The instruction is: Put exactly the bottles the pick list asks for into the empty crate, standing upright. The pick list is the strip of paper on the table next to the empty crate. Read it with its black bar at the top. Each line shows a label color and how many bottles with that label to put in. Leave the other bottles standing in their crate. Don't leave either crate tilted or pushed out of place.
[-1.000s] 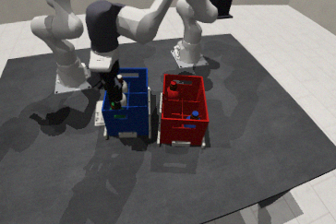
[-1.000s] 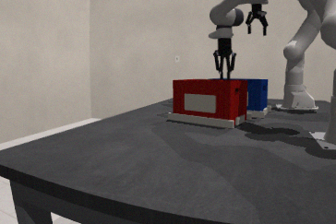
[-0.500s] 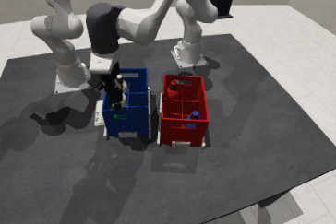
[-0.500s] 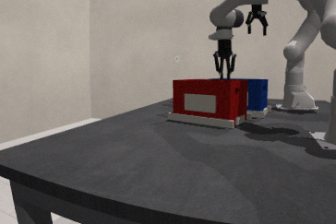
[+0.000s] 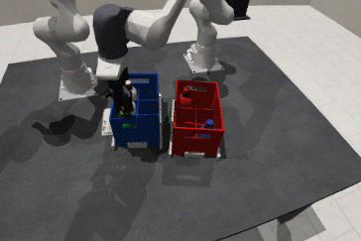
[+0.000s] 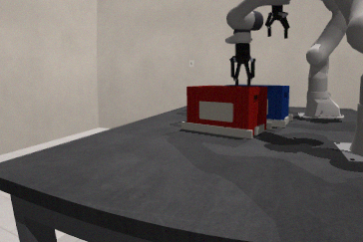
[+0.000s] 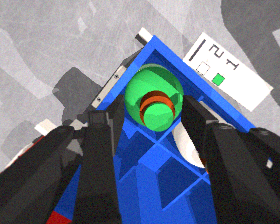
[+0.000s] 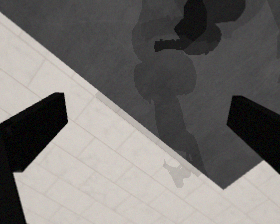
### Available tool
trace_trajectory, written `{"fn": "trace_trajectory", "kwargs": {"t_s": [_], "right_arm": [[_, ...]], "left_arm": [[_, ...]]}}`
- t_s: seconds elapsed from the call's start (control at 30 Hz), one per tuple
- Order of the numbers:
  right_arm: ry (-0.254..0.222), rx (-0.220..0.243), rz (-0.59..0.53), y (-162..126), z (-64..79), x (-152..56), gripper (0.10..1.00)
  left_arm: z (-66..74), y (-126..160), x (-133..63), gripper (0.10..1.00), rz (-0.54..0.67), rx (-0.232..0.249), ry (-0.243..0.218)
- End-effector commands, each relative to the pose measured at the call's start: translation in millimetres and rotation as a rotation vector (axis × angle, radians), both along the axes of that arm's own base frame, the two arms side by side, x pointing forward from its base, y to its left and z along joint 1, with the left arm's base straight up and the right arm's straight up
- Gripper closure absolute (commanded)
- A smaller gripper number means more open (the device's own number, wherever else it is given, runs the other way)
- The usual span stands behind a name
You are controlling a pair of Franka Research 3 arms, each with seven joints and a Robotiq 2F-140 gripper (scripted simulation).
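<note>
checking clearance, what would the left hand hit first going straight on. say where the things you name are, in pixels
Most likely the green bottle (image 7: 153,92), its cap (image 7: 158,117) between the open fingers of the left hand (image 5: 125,110) (image 7: 152,108); exact depth is unclear.

The dark table (image 5: 278,178) (image 6: 150,178) (image 8: 106,65) carries a blue crate (image 5: 141,133) (image 6: 279,103) (image 7: 236,117), a red crate (image 5: 196,142) (image 6: 216,94) and a paper strip (image 5: 106,122) (image 7: 243,86).
</note>
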State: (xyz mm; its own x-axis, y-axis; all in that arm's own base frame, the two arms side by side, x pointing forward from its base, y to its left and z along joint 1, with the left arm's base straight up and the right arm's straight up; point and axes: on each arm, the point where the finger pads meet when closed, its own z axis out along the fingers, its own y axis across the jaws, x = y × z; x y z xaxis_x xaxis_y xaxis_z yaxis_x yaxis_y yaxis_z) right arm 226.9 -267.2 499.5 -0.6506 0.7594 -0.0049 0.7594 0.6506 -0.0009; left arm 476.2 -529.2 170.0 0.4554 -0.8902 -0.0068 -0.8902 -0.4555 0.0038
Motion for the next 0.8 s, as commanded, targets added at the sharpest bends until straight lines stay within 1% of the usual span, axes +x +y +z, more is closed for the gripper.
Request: {"fn": "trace_trajectory", "kwargs": {"t_s": [0.0, 0.73, 0.77], "right_arm": [[0.003, 0.003, -0.004, 1.1, -0.4, -0.4, 0.098], [0.003, 0.003, -0.004, 1.1, -0.4, -0.4, 0.098], [0.003, 0.003, -0.004, 1.1, -0.4, -0.4, 0.098]], "left_arm": [[0.1, -0.2, 3.3, 0.656, 0.004, -0.004, -0.007], [0.1, -0.2, 3.3, 0.656, 0.004, -0.004, -0.007], [2.8, -0.2, 3.3, 0.656, 0.004, -0.004, -0.007]]}}
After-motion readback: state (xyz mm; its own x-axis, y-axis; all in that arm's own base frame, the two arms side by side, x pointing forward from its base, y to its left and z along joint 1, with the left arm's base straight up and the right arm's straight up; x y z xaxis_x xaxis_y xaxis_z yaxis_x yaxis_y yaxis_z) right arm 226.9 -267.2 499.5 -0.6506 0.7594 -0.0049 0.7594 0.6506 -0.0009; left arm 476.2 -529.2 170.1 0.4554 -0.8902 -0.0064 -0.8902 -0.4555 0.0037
